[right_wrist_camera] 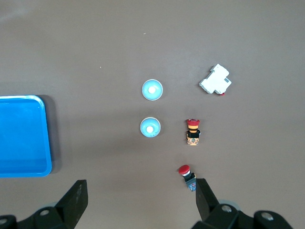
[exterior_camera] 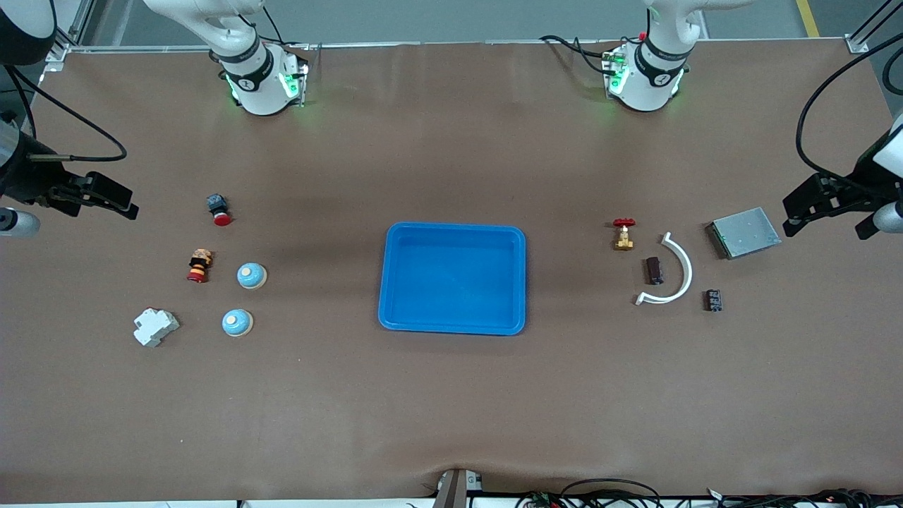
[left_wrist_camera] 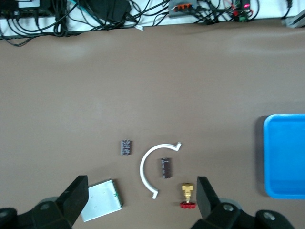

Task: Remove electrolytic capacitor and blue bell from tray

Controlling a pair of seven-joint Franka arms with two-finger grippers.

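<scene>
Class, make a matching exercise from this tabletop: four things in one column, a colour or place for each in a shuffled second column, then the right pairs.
Things:
1. tray
2. curved bracket
3. metal plate
4. valve

Descriptions:
A. white, arcs beside a dark capacitor
B. brass body, red handwheel
C. blue, mid-table
D. grey, near the left gripper

Pairs: 1-C, 2-A, 3-D, 4-B
</scene>
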